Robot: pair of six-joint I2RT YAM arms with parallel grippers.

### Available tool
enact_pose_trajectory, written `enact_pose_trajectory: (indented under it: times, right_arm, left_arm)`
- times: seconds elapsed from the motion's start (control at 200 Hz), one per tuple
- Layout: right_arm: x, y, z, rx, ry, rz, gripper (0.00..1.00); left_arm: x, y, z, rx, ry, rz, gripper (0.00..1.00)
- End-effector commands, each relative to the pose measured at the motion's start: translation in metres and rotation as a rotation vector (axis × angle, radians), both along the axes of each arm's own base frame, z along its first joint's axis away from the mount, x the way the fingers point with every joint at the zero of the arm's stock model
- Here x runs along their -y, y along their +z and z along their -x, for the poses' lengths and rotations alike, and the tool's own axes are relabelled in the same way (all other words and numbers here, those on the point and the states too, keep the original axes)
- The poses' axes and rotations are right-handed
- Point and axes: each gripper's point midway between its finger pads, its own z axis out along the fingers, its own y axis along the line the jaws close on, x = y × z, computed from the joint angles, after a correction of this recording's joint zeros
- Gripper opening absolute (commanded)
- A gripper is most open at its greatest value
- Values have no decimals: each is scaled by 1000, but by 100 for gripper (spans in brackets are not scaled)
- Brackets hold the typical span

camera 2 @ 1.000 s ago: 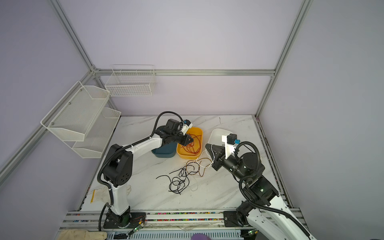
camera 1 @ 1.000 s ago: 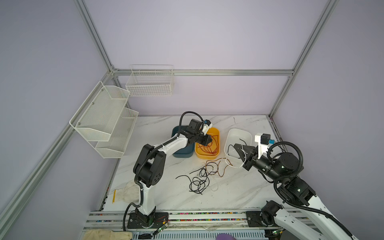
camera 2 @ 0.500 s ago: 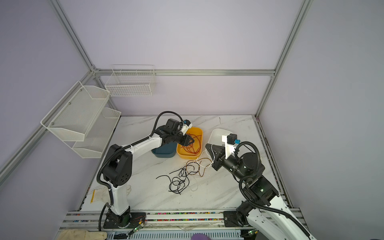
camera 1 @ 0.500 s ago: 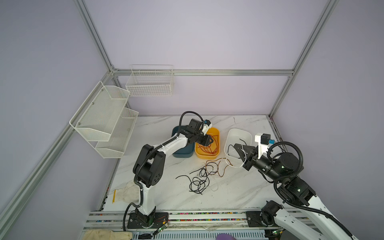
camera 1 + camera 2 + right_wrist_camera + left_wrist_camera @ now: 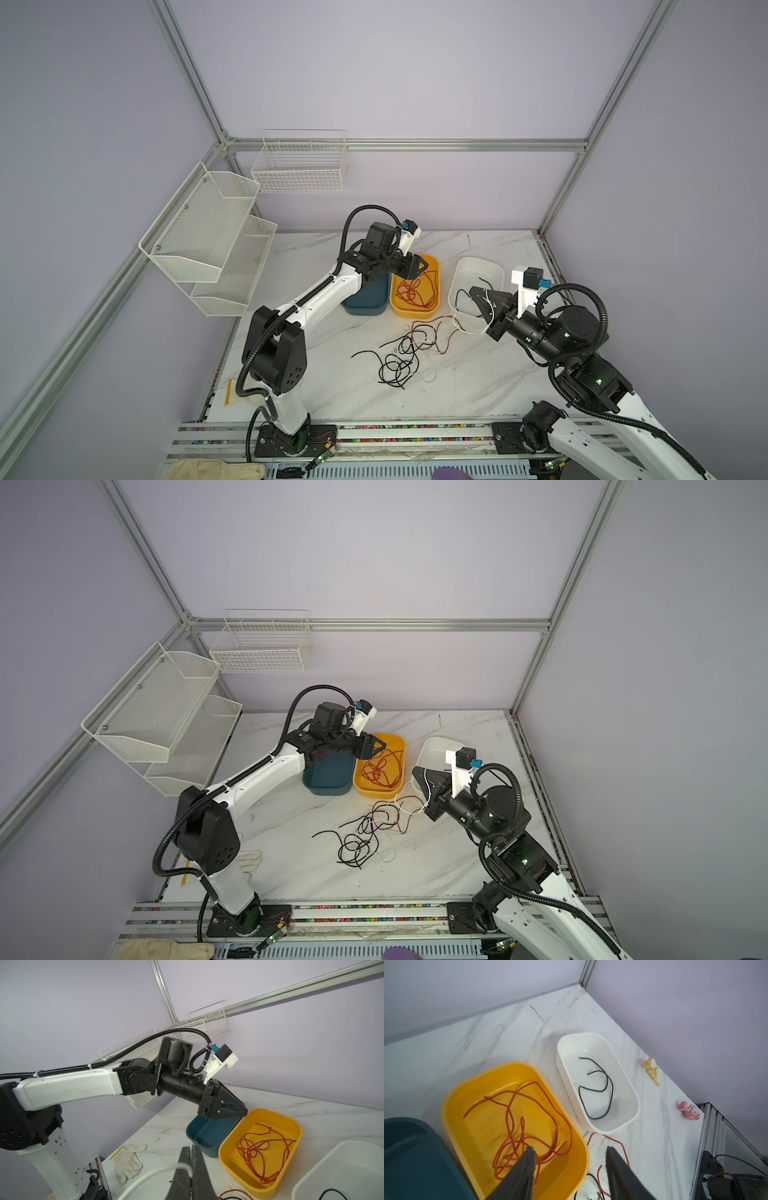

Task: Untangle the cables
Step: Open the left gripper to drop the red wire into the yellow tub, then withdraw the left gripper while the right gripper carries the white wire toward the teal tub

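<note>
marble surface (image 5: 478,386), wide and mostly bare. along its back, three bins in a row: blue bin (image 5: 361,308), yellow bin (image 5: 413,314), white bin (image 5: 482,266). in front of them, near mid-surface, the tangle (image 5: 401,357): black, red-orange and white strands looped through one another, not yet parted. in the yellow bin, loose red cables (image 5: 522,1124), clear of the tangle. in the white bin, a lone black cable (image 5: 607,1082).

left jaws: open and empty, hanging over the yellow bin, nothing between them. right jaws: shut on a white cable (image 5: 471,332), just by the near edge of the white bin. from that grip, down to the surface and into the edge of the tangle.

reads as the pull-out step on the white cable, with the left jaws free to help.

next, as a judgement: draw the white cable up and away from the tangle, slowly, watching for black or red-orange loops dragging along. calls for the left jaws down onto the tangle, to pin it or to lift off a crossing strand. then a release into a bin; which bin, cannot tell.
</note>
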Motion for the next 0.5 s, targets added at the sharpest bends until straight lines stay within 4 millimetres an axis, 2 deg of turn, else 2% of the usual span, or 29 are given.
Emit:
enact_pose_trajectory:
  times: [0.0, 0.18, 0.33, 0.43, 0.495]
  right_arm:
    - [8, 13, -1, 10, -43, -24, 0]
    - [9, 17, -5, 1, -55, -49, 0]
    - [11, 18, -12, -20, -88, -64, 0]
    - [12, 20, -18, -35, -110, -74, 0]
    - [11, 20, -21, -45, -115, -83, 0]
  left_arm:
    - [-19, 30, 25, -8, 64, 92, 57]
    - [-52, 27, 76, -76, 154, 211, 58]
    - [-73, 1, 117, -128, 178, 279, 60]
    - [-71, -18, 143, -128, 124, 264, 62]
    - [-71, -35, 154, -126, 126, 228, 63]
